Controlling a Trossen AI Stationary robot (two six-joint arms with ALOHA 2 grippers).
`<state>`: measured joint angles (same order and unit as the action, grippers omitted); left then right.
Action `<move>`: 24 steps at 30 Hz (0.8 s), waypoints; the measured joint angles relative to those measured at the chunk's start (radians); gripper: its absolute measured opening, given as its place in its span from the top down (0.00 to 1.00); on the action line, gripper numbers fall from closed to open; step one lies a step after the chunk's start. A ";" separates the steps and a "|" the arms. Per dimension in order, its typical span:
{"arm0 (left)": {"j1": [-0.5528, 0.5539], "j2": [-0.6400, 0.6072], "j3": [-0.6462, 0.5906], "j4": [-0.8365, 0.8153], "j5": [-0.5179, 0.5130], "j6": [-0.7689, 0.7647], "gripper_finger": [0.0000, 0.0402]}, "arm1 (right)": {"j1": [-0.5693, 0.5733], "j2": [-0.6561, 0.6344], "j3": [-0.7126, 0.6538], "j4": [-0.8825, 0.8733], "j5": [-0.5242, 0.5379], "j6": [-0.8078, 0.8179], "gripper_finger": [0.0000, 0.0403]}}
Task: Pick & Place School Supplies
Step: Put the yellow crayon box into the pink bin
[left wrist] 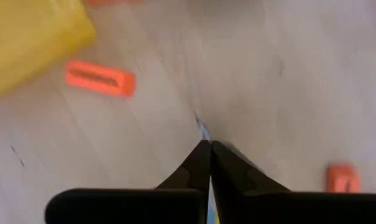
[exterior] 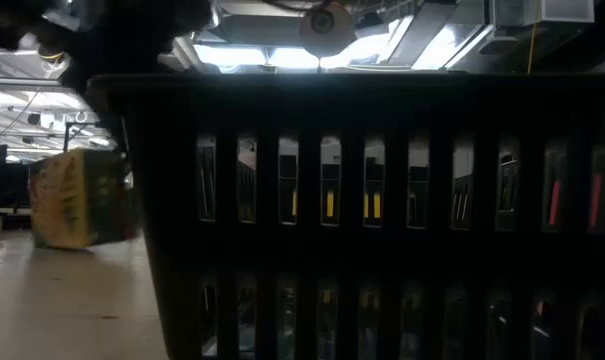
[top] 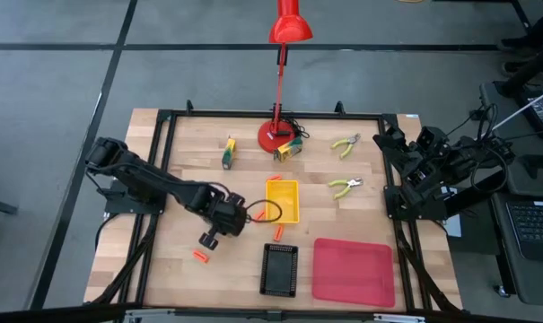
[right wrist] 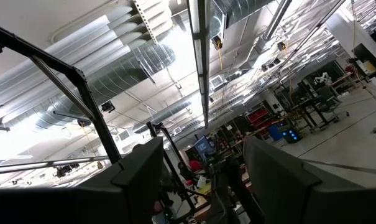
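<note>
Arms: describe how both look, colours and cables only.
Both arms are black and jointed. The left arm ends in a blocky black gripper with tapered dark fingers. The right arm trails black cables; its fingers are broad and dark.

Yellow tray (top: 283,199), black slatted tray (top: 279,269), red tray (top: 354,270), orange sticks (top: 200,257) (short), red lamp (top: 290,25), pale wood table (top: 181,152)

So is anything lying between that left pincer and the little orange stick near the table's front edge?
Nothing visible does. The left pincer, its fingers closed together, hovers over bare wood, and the orange stick lies just beyond it with only open table between them. The yellow tray and black tray sit off to the side.
</note>
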<state>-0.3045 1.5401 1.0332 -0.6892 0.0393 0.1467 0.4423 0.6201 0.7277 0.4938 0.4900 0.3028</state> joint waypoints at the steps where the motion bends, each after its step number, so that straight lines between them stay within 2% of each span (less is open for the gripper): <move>1: 0.012 -0.015 0.004 0.017 0.007 -0.015 0.99 | 0.000 0.000 0.000 0.000 0.000 0.000 0.44; 6: 0.085 -0.139 0.038 0.138 0.033 -0.097 0.99 | 0.000 0.019 0.000 -0.005 -0.001 0.000 0.44; 13: 0.196 -0.288 0.044 0.517 0.185 -0.272 0.99 | 0.000 0.114 0.000 -0.021 -0.066 -0.023 0.44; 18: 0.249 -0.297 0.045 0.761 0.279 -0.357 1.00 | -0.004 0.134 0.000 -0.016 -0.064 -0.026 0.44; 24: 0.261 -0.241 0.045 0.947 0.271 -0.449 1.00 | -0.027 0.147 0.000 -0.015 -0.062 0.021 0.44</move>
<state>-0.0433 1.2989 1.0779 0.2576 0.3107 -0.3028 0.4151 0.7669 0.7273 0.4786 0.4278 0.3240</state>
